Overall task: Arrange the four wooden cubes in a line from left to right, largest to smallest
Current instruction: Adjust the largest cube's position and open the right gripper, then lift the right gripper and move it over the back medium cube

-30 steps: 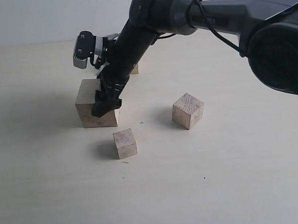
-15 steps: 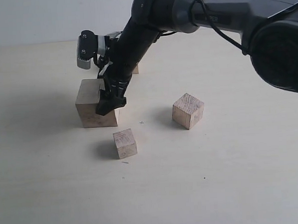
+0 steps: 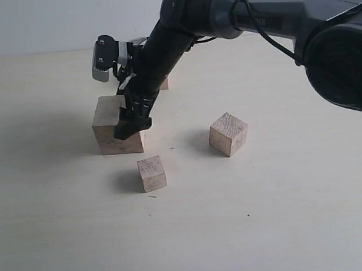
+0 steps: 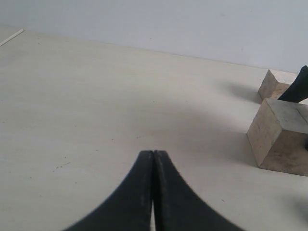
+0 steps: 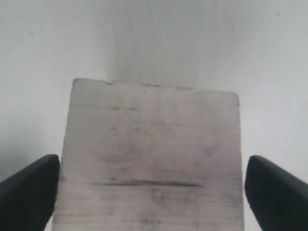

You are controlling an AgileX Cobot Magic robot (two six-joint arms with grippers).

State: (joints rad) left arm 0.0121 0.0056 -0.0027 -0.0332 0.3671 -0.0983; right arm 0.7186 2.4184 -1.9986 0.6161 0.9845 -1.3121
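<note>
Since a second ago the right arm has barely moved; no cube has shifted. The right tool (image 3: 132, 125) hangs spread over the largest cube (image 3: 110, 138), left of centre on the bench (image 3: 283, 227). In the wrist view its fingers (image 5: 29, 190) flank both sides and seem not to press. The left tool (image 4: 153, 192) is pressed together and empty. The second cube (image 3: 228, 133) sits right of centre, the smallest cube (image 3: 152, 173) below centre, the third cube (image 3: 164, 83) behind the arm. For a good grip, come straight down, centred and square to the faces, closing evenly so the cube does not twist.
</note>
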